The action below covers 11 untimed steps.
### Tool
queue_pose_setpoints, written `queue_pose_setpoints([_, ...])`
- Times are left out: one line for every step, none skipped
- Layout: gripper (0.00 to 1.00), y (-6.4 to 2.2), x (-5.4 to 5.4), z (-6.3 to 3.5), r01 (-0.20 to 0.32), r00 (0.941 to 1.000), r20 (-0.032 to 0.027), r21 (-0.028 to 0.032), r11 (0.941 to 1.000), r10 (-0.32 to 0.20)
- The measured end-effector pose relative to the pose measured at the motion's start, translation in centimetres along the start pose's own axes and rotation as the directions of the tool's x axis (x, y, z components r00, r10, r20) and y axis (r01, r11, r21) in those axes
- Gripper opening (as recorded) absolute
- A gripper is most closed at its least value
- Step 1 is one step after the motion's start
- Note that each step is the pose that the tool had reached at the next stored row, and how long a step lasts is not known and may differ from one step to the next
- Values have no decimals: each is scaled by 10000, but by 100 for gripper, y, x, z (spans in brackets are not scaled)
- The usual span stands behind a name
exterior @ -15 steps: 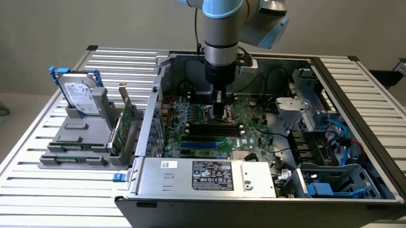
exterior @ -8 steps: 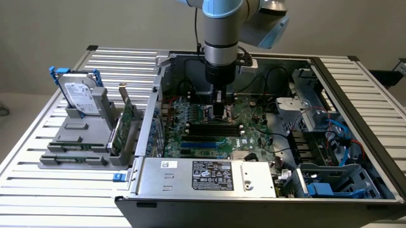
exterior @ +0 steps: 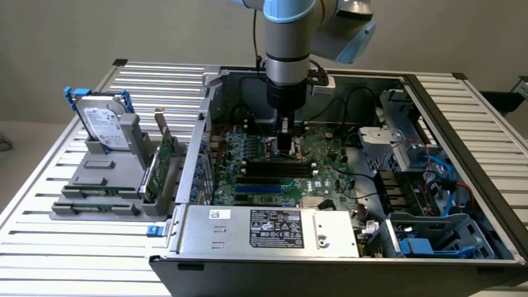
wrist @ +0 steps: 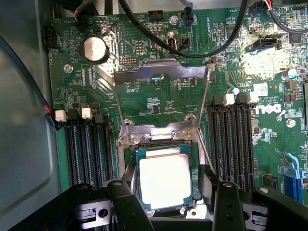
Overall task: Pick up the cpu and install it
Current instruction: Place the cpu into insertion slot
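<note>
The cpu [wrist: 165, 180], a flat square chip with a silvery-white top and a thin green edge, sits between my two black fingers [wrist: 126, 202], right over the motherboard socket [wrist: 129, 155]. My gripper [wrist: 173, 204] is open around the cpu, not holding it. The socket's metal load plate [wrist: 161, 71] is swung up and open behind it. In the exterior view my gripper [exterior: 285, 147] reaches straight down into the open computer case [exterior: 191, 185], low over the green motherboard [exterior: 330, 176]; the cpu is hidden there.
Black memory slots [wrist: 91, 149] flank the socket on both sides, and black cables [wrist: 192, 50] arc across the board. A silver power supply [exterior: 272, 229] fills the case's near side. A labelled hard drive [exterior: 103, 127] stands in a grey rack outside, at the exterior view's left.
</note>
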<state>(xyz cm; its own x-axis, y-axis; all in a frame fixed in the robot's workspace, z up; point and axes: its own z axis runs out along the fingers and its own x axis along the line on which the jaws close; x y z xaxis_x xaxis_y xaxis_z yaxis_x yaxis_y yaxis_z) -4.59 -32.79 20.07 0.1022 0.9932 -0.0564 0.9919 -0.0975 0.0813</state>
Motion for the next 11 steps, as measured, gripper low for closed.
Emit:
queue_pose_setpoints([62, 0, 0, -3, 0, 10000, 1, 0, 10000, 0])
queue_pose_setpoints([62, 0, 0, -7, 0, 10000, 1, 1, 10000, 0])
queue_pose_setpoints([62, 1, 0, -8, 0, 10000, -1, 0, 10000, 0])
queue_pose_setpoints([62, 1, 0, -10, 0, 10000, -2, 0, 10000, 0])
queue_pose_setpoints([62, 1, 0, -12, 0, 10000, -2, -1, 10000, 0])
queue_pose_setpoints([62, 1, 0, -13, 0, 10000, -2, -1, 10000, 0])
queue_pose_setpoints([62, 1, -1, -15, 0, 10000, -1, 0, 10000, 0])
queue_pose_setpoints([62, 1, -1, -18, 0, 10000, 0, 1, 10000, 0])
queue_pose_setpoints([62, 2, -2, -23, 0, 10000, 2, 1, 10000, 0])
queue_pose_setpoints([62, 2, -2, -34, 0, 10000, 1, 1, 10000, 0])
queue_pose_setpoints([62, 4, -2, -51, 0, 10000, -1, 0, 10000, 0])
